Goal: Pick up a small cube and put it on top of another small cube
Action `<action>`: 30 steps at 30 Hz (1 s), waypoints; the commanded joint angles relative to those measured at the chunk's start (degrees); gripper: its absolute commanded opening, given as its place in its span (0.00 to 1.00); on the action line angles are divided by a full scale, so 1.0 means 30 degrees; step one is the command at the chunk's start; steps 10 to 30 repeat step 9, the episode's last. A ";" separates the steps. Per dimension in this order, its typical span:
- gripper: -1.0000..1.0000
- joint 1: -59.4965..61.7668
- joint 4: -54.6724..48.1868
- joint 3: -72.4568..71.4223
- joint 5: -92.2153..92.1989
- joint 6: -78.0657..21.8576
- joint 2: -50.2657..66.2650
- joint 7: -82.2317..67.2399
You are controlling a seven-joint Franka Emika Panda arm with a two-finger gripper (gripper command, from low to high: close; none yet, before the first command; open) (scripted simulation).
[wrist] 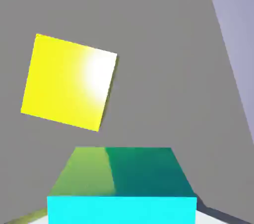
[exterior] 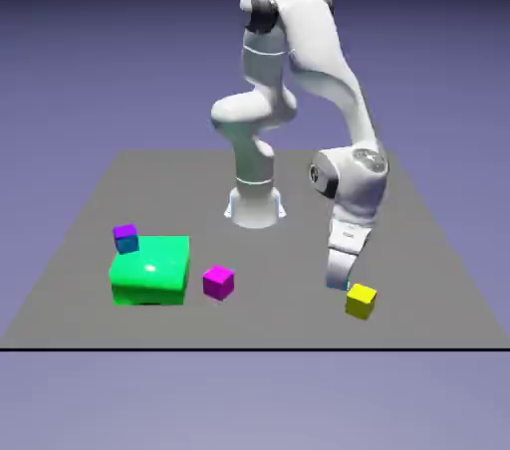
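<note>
Cyan and filling the bottom of my hand view, a small cube (wrist: pixel 121 188) is sitting between my fingers, hiding their tips; my gripper (exterior: pixel 339 284) is clamping it low over the grey table (exterior: pixel 259 319). Going left to right across the exterior view: a purple-blue cube (exterior: pixel 125 233) is resting at the corner of a big green block (exterior: pixel 150 270), a magenta cube (exterior: pixel 218 282) is lying just beside that block, and the yellow cube (exterior: pixel 361 300) is sitting just beside my gripper (up and left of the cyan one in the hand view (wrist: pixel 68 82)). Blue-violet backdrop (exterior: pixel 100 40) is glowing behind.
</note>
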State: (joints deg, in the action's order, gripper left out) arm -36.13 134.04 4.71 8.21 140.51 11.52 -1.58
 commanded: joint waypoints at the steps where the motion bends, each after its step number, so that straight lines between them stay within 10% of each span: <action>1: 0.00 -0.0003 0.0000 0.0004 0.0031 0.0015 0.0000 0.0023; 6: 0.00 0.0135 0.0136 0.0148 0.0244 0.3189 0.3028 0.0240; 7: 1.00 0.0135 0.0136 0.0148 0.0244 0.3190 0.3029 0.0240; 30: 1.00 0.0103 0.0105 0.0115 0.0195 0.2465 0.2338 0.0190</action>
